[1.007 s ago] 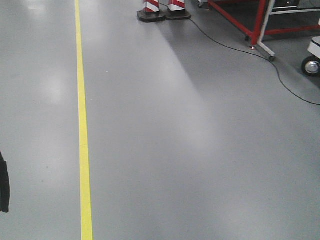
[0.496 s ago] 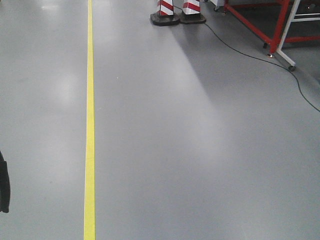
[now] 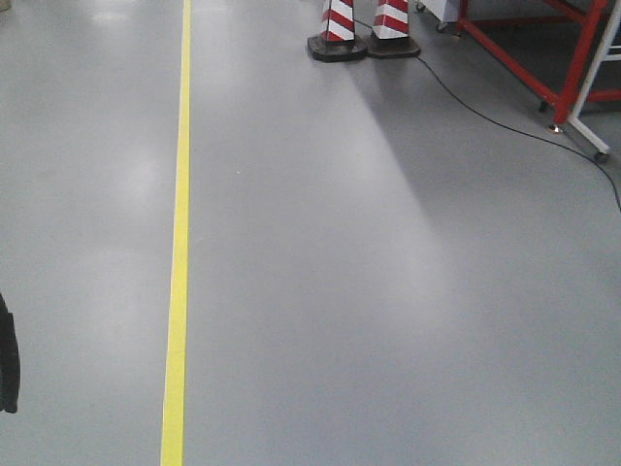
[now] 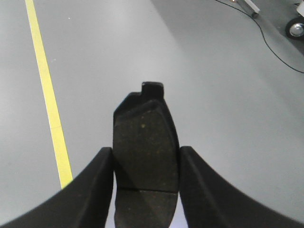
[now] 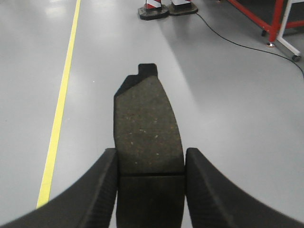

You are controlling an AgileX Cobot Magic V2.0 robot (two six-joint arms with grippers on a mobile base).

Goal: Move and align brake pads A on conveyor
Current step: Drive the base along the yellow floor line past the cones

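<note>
Squarely between the fingers of the left gripper [image 4: 146, 187], clamped by its long edges: left pad [image 4: 145, 142], grey friction face toward the camera, centre groove [image 4: 142, 189] crossing level with the fingers, small backing tab [image 4: 153, 87] pointing away from the wrist; held in the air over the floor [image 4: 118, 47], touching nothing but the two fingers. Likewise in the right gripper [image 5: 150, 190]: closed on right pad [image 5: 147, 123], same pose, groove level with the fingers, tab forward, free end jutting well past the fingertips over bare floor.

Ahead in the front view, wide grey floor with soft glare patches; bounded on the left by a yellow line [image 3: 179, 243] running straight away from the base, with more floor beyond it; bounded far ahead by two red-and-white cones [image 3: 339, 24] side by side at the top edge. Off to the upper right, a red frame [image 3: 577, 53], and a black cable [image 3: 505, 124] lying from beside the cones across the floor to the right edge; open floor between line and cable. At the lower left edge, a dark curved part [image 3: 8, 359], too cut off to identify. In the left wrist view, top right corner, a wheel [image 4: 295, 27] near the cable.
</note>
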